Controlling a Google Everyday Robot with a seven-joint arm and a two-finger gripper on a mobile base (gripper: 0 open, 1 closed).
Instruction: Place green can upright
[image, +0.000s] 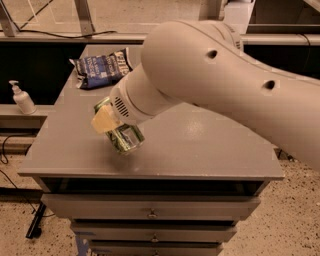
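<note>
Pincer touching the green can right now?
Touching. Camera view: the pincer, low over the table, has a yellow pad pressed against the tilted green can.

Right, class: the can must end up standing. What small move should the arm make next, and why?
Probably rotate the wrist until the green can is vertical. The tool grips it tilted, one silver end facing down and forward, low over the cabinet top near its front left edge. Releasing it now would likely let it topple or roll.
</note>
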